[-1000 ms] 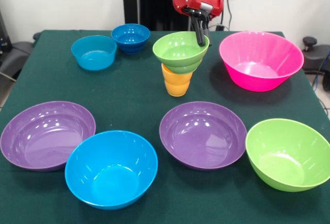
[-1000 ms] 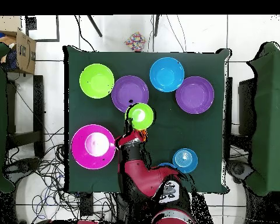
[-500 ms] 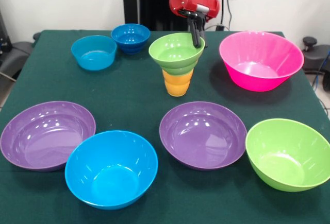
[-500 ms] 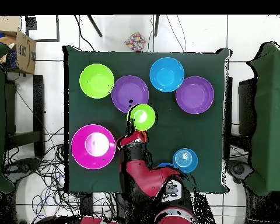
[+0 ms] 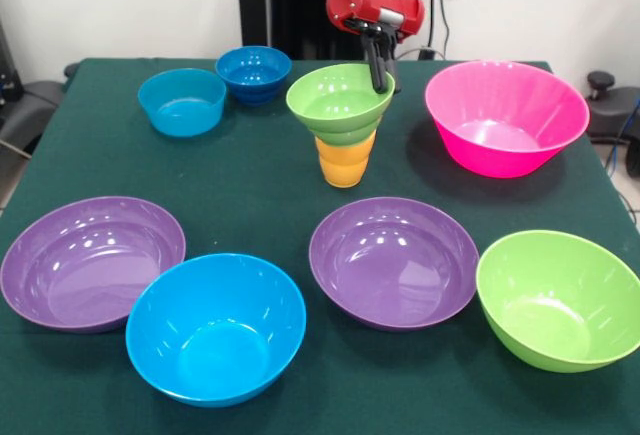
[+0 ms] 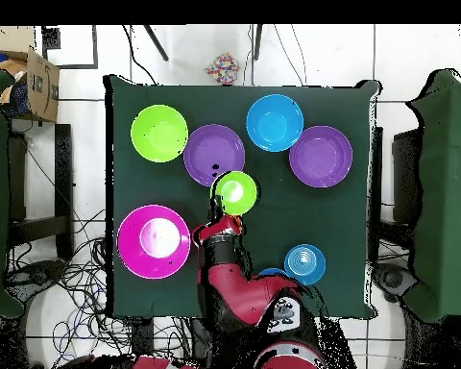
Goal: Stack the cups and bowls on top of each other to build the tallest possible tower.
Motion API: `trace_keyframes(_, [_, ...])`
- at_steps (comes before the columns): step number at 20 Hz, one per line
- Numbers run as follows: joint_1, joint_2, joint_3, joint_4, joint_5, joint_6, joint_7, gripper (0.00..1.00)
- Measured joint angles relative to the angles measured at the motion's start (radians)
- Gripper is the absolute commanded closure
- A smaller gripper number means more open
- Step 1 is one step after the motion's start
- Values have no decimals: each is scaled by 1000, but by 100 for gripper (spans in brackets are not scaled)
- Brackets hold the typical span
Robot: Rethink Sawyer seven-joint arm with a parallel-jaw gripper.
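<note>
A small green bowl point(image 5: 338, 101) is held in the air in front of an upright orange cup point(image 5: 345, 163) at the table's middle back. A darker orange band shows just under the bowl, so a second cup may be nested there. My gripper point(image 5: 380, 77) comes down from above onto the bowl's far right rim, shut on that rim. From overhead a bit of the cup shows below the green bowl point(image 6: 236, 192), and the gripper point(image 6: 229, 220) lies at the bowl's lower edge. A small light blue bowl point(image 5: 182, 101) and a small dark blue bowl point(image 5: 253, 73) stand apart at the back left.
A large pink bowl point(image 5: 506, 115) stands close to the right of the orange cup. Nearer the front are a purple bowl point(image 5: 92, 260), a blue bowl point(image 5: 216, 325), a second purple bowl point(image 5: 393, 260) and a large green bowl point(image 5: 560, 298).
In the front view my gripper and the green bowl have shifted slightly left. The bowl, tilted over the cup before, is still held in the air.
</note>
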Motion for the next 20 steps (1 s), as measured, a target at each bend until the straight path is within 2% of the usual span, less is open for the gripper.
trace_keyframes(13, [0, 0, -28, 0, 0, -14, 0, 100])
trace_keyframes(20, [11, 8, -55, 15, 21, -73, 0, 100])
